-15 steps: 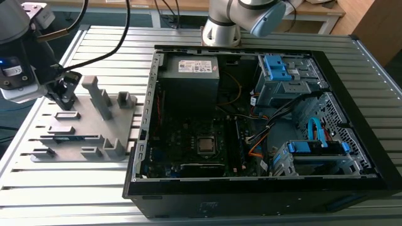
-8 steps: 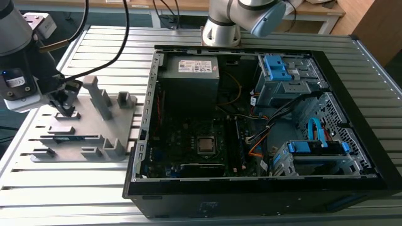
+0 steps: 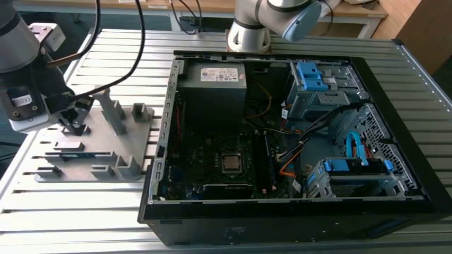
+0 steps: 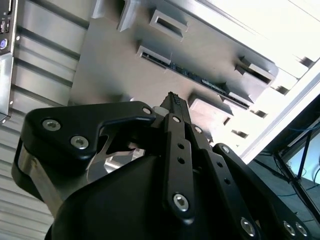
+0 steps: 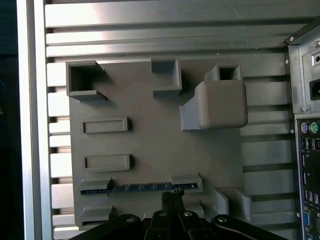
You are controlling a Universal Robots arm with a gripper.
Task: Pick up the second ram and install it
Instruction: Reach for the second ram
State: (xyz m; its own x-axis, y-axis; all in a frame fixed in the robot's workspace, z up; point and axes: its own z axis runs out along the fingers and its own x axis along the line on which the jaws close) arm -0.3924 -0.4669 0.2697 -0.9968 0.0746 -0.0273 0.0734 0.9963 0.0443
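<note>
1. Here's the gripper (image 3: 73,127), out over the grey holder (image 3: 137,145) at the exterior view's left, well apart from the open computer case (image 3: 282,211)
2. Claw check: in both wrist views the 2 tips come together into 1 narrow point with nothing between them, so I'm calling it closed and empty
3. And there's the second ram (image 5: 135,188), lying on edge in its long slot in the holder, its blue-green board showing between the grey end blocks
4. In the first wrist view the closed tips sit just beside the stick, toward 1 end of it. In the exterior view they hang above the holder, and I read them as apart from the stick, not touching it
5. So the pick is not yet made: the stick is fully seated in the holder and nothing is lifted
6. Over in the case, the CPU socket (image 3: 231,163) has dark memory slots just beside it on the exterior view's right, too dark to tell what sits in them
7. My tally: the arm is in place at the holder, while the grasp, the carry and the seating in the board are all undone
</note>
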